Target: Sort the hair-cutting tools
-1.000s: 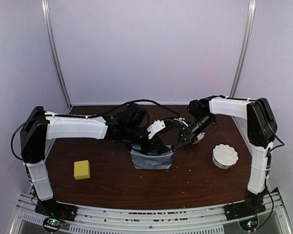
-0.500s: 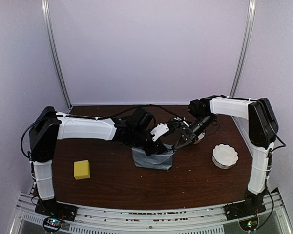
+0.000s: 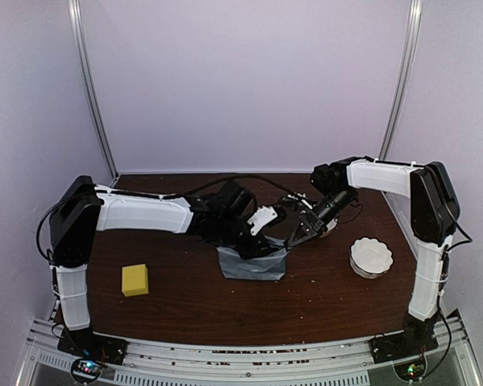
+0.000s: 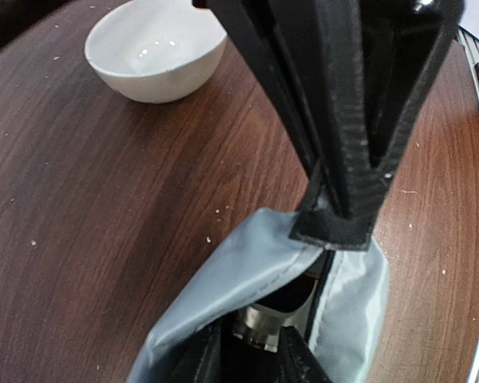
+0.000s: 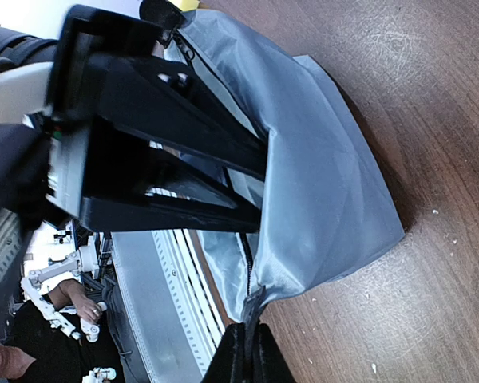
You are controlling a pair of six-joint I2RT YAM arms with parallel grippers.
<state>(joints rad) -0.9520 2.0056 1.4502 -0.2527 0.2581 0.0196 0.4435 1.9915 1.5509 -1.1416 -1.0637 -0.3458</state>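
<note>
Grey pouch (image 3: 252,264), white bowl (image 3: 371,256), yellow block (image 3: 135,280), dark brown wood-grain table (image 3: 322,305).

tabletop (image 3: 322,301): dark brown wood, crumb-specked | centre: grey pouch (image 3: 252,264) | near left: yellow block (image 3: 134,280) | right: white bowl (image 3: 370,256) | behind it, nearer centre: second white bowl (image 3: 331,231), partly hidden

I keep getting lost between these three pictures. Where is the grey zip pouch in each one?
Top external: grey zip pouch just below centre.
Left wrist: grey zip pouch lower middle, mouth open.
Right wrist: grey zip pouch across the centre.
Shared landmark: right gripper pinching its rim.
</note>
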